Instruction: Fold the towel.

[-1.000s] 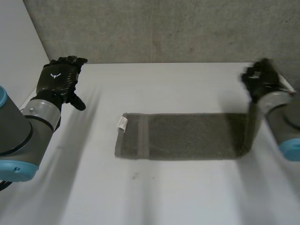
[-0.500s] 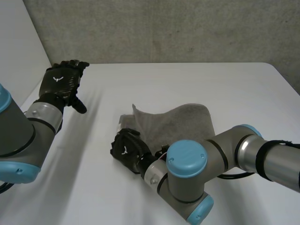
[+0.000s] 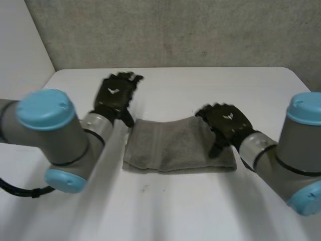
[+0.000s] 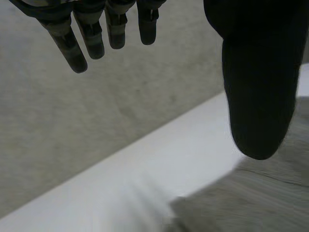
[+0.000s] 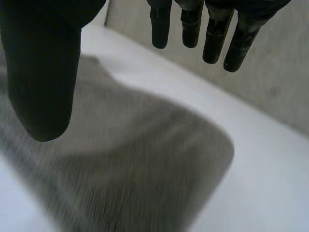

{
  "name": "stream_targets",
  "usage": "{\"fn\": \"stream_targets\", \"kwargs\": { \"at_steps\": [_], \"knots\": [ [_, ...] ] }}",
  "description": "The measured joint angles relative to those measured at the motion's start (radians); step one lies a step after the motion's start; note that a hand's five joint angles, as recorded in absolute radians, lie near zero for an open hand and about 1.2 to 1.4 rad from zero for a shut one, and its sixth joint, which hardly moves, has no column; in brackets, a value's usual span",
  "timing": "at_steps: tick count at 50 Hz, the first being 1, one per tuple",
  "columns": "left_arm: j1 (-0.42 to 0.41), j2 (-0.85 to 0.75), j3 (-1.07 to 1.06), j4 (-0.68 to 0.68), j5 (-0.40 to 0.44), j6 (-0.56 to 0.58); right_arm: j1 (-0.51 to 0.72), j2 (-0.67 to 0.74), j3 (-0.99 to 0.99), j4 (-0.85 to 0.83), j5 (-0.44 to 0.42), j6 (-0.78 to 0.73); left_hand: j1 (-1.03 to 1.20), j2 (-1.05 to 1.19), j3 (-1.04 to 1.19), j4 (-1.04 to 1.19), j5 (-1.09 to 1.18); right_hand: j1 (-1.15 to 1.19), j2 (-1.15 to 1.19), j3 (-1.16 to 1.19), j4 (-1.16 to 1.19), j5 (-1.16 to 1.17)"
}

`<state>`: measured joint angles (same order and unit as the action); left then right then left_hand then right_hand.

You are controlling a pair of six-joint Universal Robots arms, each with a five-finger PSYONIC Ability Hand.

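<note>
Right hand (image 3: pixel 224 122) hangs released over the right end of the grey terry towel (image 3: pixel 165 145), fingers (image 5: pixel 191 29) straight, holding nothing; left hand (image 3: pixel 115 94), equally slack, has come in beside the towel's far left corner; a second ago the towel lay as a long strip, now it is doubled and shorter, so one fold looks done; it lies mid-way on the bare white table (image 3: pixel 165 211), before a grey concrete wall (image 3: pixel 175 30).

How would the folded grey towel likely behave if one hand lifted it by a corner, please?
The folded grey fabric towel would probably droop limply: its far edge bows and ripples. Its loose layers might fall open. It looks light, lying thin on the white table.
</note>
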<state>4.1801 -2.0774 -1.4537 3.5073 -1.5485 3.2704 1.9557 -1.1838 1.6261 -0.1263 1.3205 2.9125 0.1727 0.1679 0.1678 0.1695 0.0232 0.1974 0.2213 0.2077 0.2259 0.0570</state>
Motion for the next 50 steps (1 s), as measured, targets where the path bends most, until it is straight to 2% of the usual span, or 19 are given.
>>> {"fn": "stream_targets", "kwargs": {
  "at_steps": [5, 9, 10, 13, 15, 16, 22, 24, 26, 31, 36, 43, 50],
  "knots": [
    [-0.056, -0.076, 0.031, -0.036, -0.017, 0.015, -0.06, 0.006, 0.064, 0.028, -0.015, -0.019, 0.0, 0.0, 0.0, 0.0, 0.0, 0.001, 0.001, 0.001, 0.0, 0.0],
    [-0.083, -0.131, 0.038, -0.058, -0.053, 0.049, -0.091, 0.02, 0.109, 0.016, -0.017, -0.054, -0.001, 0.0, 0.0, 0.0, 0.0, 0.093, 0.114, 0.126, 0.11, 0.101],
    [-0.092, -0.152, 0.034, -0.065, -0.083, 0.084, -0.099, 0.031, 0.128, -0.005, -0.013, -0.087, -0.003, -0.001, -0.001, -0.001, 0.0, 0.34, 0.408, 0.421, 0.389, 0.367],
    [-0.105, -0.169, 0.019, -0.069, -0.129, 0.149, -0.106, 0.045, 0.15, -0.052, -0.005, -0.163, -0.003, -0.002, -0.002, -0.002, 0.0, 0.574, 0.684, 0.692, 0.674, 0.636],
    [-0.109, -0.172, 0.013, -0.07, -0.141, 0.168, -0.106, 0.047, 0.154, -0.067, -0.002, -0.188, -0.003, -0.002, -0.002, -0.002, 0.0, 0.574, 0.684, 0.692, 0.674, 0.636],
    [-0.118, -0.174, -0.005, -0.07, -0.164, 0.209, -0.104, 0.051, 0.158, -0.105, 0.005, -0.255, -0.003, -0.002, -0.002, -0.002, -0.001, 0.71, 0.946, 0.957, 0.941, 0.89],
    [-0.146, -0.126, -0.083, -0.066, -0.198, 0.272, -0.076, 0.046, 0.117, -0.193, 0.047, -0.418, -0.003, -0.002, -0.002, -0.002, -0.001, 0.71, 0.953, 0.975, 0.965, 0.903],
    [-0.147, -0.115, -0.092, -0.065, -0.199, 0.274, -0.067, 0.045, 0.108, -0.197, 0.053, -0.429, -0.003, -0.002, -0.002, -0.002, -0.001, 0.71, 0.953, 0.975, 0.965, 0.903],
    [-0.14, -0.064, -0.122, -0.061, -0.202, 0.276, -0.005, 0.041, 0.051, -0.211, 0.084, -0.467, -0.003, -0.002, -0.002, -0.002, -0.001, 0.713, 0.953, 0.975, 0.965, 0.906],
    [-0.103, 0.02, -0.15, -0.057, -0.211, 0.272, 0.122, 0.045, -0.049, -0.213, 0.128, -0.502, -0.003, -0.002, -0.002, -0.002, -0.002, 0.728, 0.953, 0.975, 0.965, 0.917],
    [-0.018, 0.143, -0.181, -0.058, -0.224, 0.265, 0.286, 0.084, -0.169, -0.208, 0.146, -0.538, -0.003, -0.002, -0.002, -0.002, -0.003, 0.73, 0.953, 0.975, 0.966, 0.924],
    [0.114, 0.288, -0.246, -0.058, -0.219, 0.241, 0.493, 0.238, -0.27, -0.202, 0.077, -0.585, -0.003, -0.002, -0.002, -0.002, -0.003, 0.73, 0.953, 0.978, 0.966, 0.926],
    [0.171, 0.332, -0.28, -0.063, -0.202, 0.163, 0.552, 0.351, -0.293, -0.199, 0.029, -0.589, -0.003, -0.002, -0.002, -0.002, -0.003, 0.73, 0.953, 0.978, 0.966, 0.926]
  ]
}}
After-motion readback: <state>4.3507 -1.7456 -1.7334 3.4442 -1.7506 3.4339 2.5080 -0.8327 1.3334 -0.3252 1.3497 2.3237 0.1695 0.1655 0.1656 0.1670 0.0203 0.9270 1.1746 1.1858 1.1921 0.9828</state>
